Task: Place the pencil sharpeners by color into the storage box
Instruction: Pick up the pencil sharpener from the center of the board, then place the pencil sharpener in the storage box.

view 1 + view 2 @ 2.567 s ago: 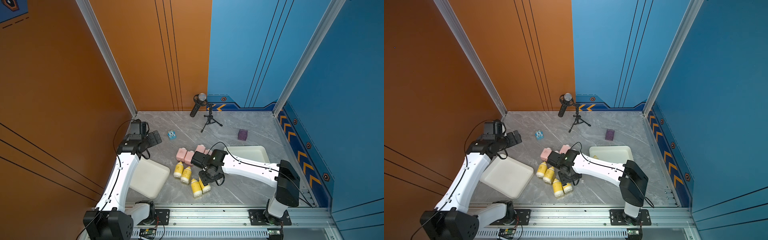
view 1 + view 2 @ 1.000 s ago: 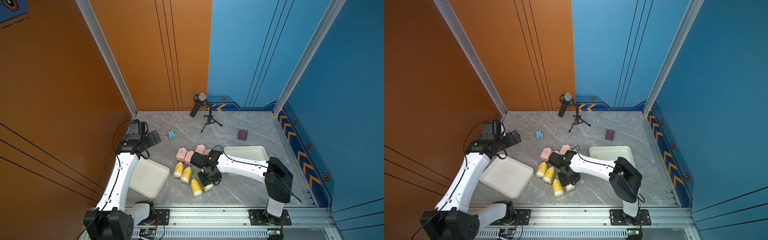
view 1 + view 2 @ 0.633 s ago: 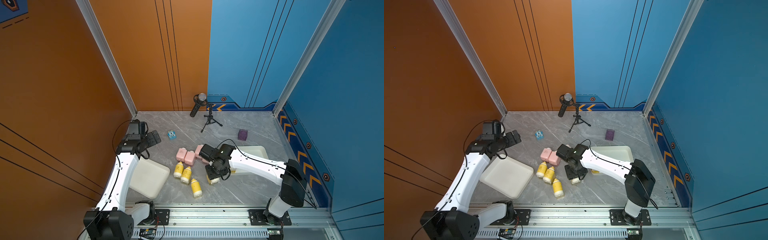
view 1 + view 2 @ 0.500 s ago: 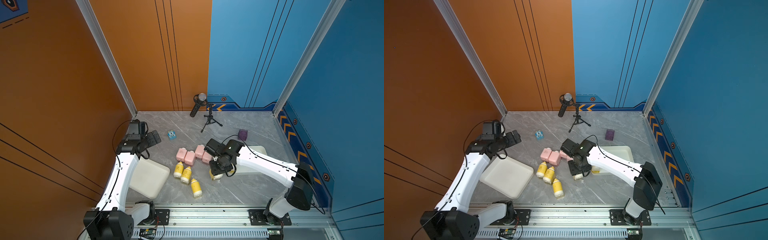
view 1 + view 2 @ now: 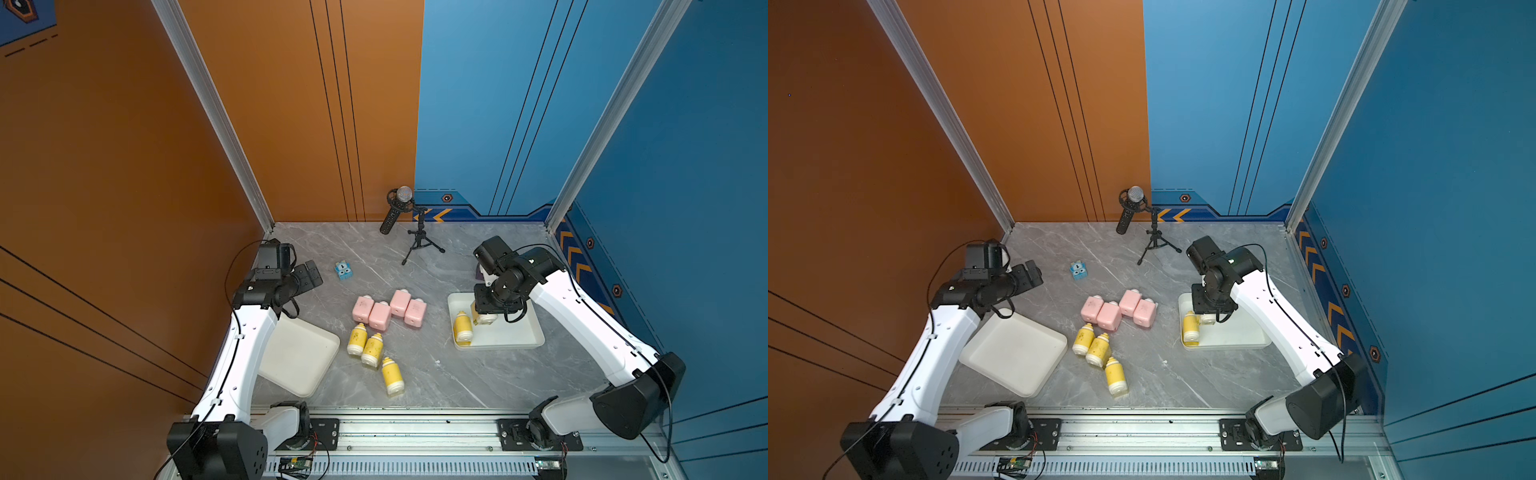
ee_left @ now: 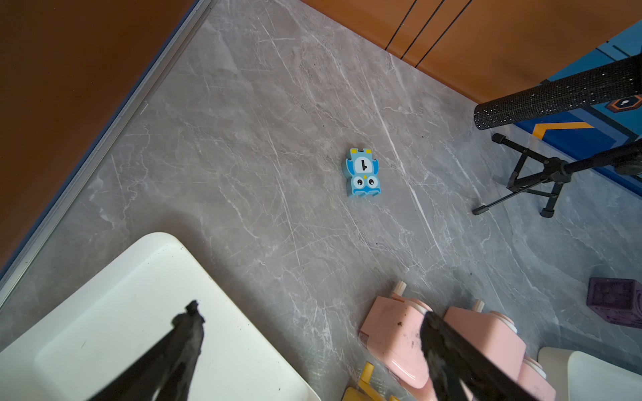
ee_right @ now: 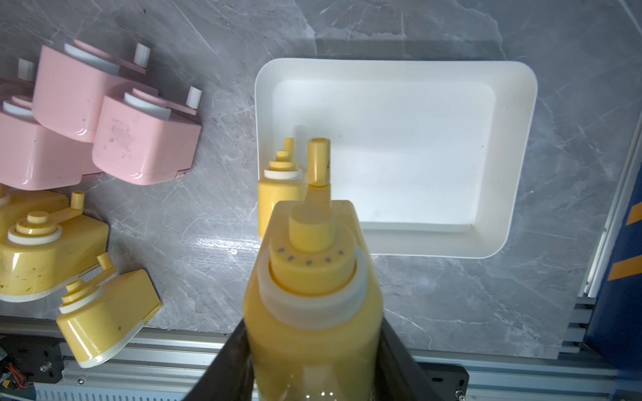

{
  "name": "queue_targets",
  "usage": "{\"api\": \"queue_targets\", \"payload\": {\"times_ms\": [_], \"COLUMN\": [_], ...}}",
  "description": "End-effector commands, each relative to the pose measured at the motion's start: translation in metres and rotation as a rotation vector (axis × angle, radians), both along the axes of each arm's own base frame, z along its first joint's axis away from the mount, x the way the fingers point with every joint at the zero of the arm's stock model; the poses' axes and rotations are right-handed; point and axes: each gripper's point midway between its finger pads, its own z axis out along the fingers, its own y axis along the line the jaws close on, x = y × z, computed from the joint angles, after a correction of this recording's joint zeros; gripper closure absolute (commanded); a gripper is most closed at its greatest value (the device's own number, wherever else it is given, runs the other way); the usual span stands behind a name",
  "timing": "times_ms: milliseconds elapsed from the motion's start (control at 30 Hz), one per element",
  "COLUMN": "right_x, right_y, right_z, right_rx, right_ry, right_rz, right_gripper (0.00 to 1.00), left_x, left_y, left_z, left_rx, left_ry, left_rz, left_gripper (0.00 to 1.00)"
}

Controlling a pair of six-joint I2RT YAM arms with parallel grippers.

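- While the right gripper (image 5: pixel 483 312) hangs over the storage box (image 5: pixel 523 338), its fingers (image 7: pixel 394 350) pinch narrow on the flanks of the held yellow sharpener (image 7: pixel 312 295), crank end pointing away from the wrist. That side grip looks chosen so the body can go down flat
- Just inside that storage box, against its wall, lies the boxed yellow sharpener (image 5: pixel 462 326). The held one hovers right beside it, so the call here is yellows being lined up together by colour
- The held one doesn't touch the storage box floor yet
- Near the storage box, out on the bare table, the three loose yellow sharpeners (image 5: pixel 372 349) lie on their sides, most likely next in line for this arm
- Also near the storage box, the four pink sharpeners (image 5: pixel 380 316) huddle touching one another, none of them boxed so far
- Well apart from the storage box, beyond the pink group, the left gripper (image 6: pixel 309 316) has its fingers spread wide with nothing between them. It is poised above the second white box (image 5: pixel 299 357), which has nothing in it, presumably the pinks' home
- A blue cube (image 6: pixel 363 173) sits well apart from the storage box and a purple cube (image 6: pixel 615 307) near it, neither one a sharpener, so both look like they should be left alone
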Motion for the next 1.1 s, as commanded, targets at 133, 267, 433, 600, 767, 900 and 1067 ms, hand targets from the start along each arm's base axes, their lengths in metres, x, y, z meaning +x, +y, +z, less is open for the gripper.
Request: {"api": "queue_targets", "payload": {"times_ms": [133, 267, 433, 600, 767, 900, 1067], "right_x": [0.008, 0.01, 0.016, 0.021, 0.023, 0.022, 0.02], "right_y": [-0.034, -0.038, -0.038, -0.033, -0.03, -0.026, -0.019], "right_z": [-0.021, -0.039, -0.059, -0.073, -0.087, -0.096, -0.104], "right_rx": [-0.056, -0.049, -0.047, -0.038, -0.03, -0.027, -0.03], "right_ry": [0.075, 0.115, 0.151, 0.176, 0.198, 0.212, 0.225], "right_rz": [-0.012, -0.017, -0.028, -0.028, -0.041, -0.04, -0.032], "right_gripper": [0.68, 0.68, 0.68, 0.68, 0.68, 0.68, 0.68], "left_x": [-0.003, -0.003, -0.003, -0.003, -0.003, -0.003, -0.004], "left_y": [-0.002, -0.002, -0.003, -0.003, -0.004, -0.003, -0.004], "left_z": [-0.008, -0.009, -0.008, -0.009, -0.008, -0.008, -0.008], "left_rx": [-0.019, -0.015, -0.009, -0.008, -0.008, -0.009, -0.01], "left_ry": [0.024, 0.028, 0.027, 0.028, 0.027, 0.025, 0.025], "left_rz": [-0.002, -0.004, -0.008, -0.007, -0.01, -0.01, -0.012], "left_gripper": [0.02, 0.02, 0.02, 0.02, 0.02, 0.02, 0.02]}}
